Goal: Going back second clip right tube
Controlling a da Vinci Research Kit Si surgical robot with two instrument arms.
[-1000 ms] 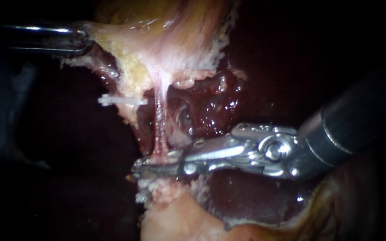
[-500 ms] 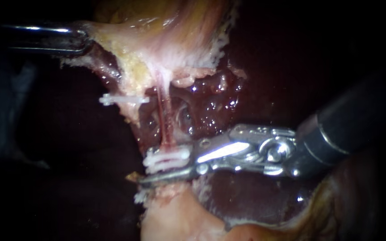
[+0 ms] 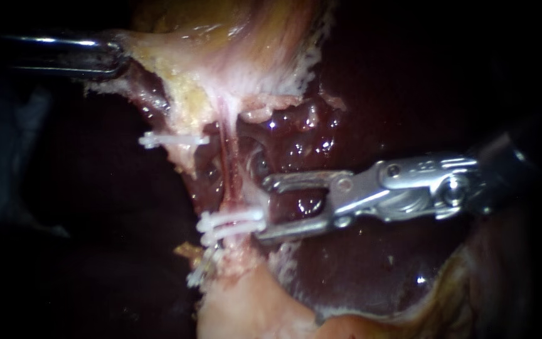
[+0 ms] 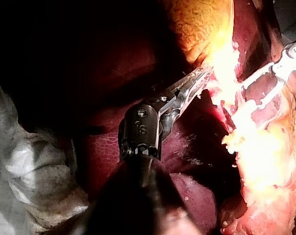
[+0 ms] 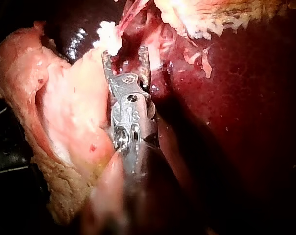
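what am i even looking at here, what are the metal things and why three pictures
This is a surgical robot at a bench, working on a pig's liver. The endoscope view is the close camera; each wrist view comes from a camera on one arm. Each metal shaft ends in an end effector: two small jaws. The left instrument grips pale tissue. The right instrument is open, beside a white clip across a thin pink tube.

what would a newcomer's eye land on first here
The shiny right instrument stands out, its jaws open right beside the lower white clip, which crosses the bottom of a thin pink tube in mid endoscope view. The upper white clip sticks out to the tube's left, with dark red liver around.
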